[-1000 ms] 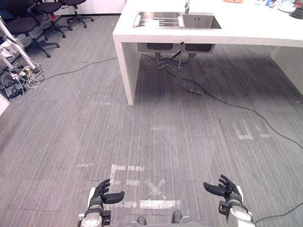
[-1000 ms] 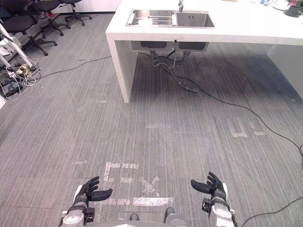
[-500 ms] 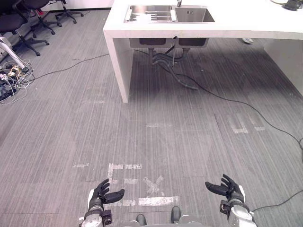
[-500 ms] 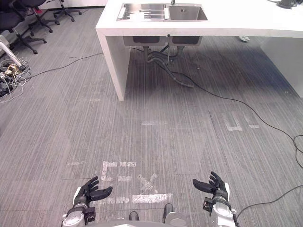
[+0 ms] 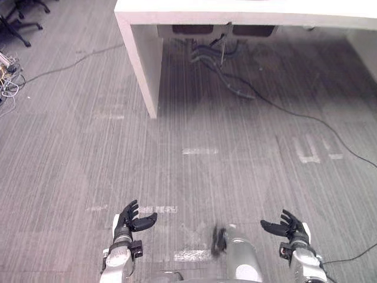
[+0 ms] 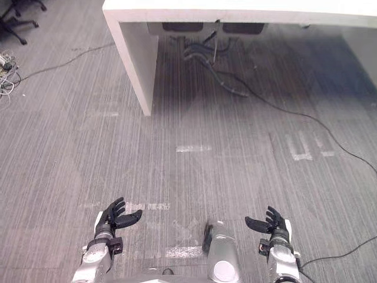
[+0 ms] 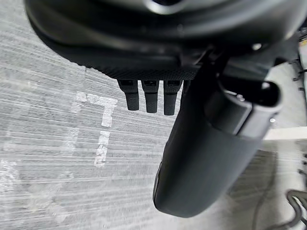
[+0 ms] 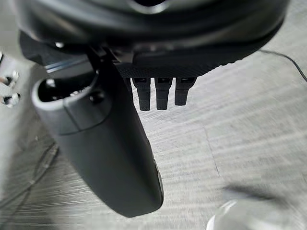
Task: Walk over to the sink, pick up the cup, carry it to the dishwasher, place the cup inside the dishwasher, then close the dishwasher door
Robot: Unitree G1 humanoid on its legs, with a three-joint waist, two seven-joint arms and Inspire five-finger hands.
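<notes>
I am walking toward the bench (image 5: 235,16), left hand (image 5: 131,219) and right hand (image 5: 288,227) spread and empty, next needing to reach the sink.

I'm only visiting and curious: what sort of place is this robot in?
Probably an office or lab with a kitchenette: a white counter with drain pipes beneath it, an office chair at the far left, and tape marks on the grey floor.

no text can be read; worn white floor marks (image 6: 192,148) are perhaps tape scraps.
</notes>
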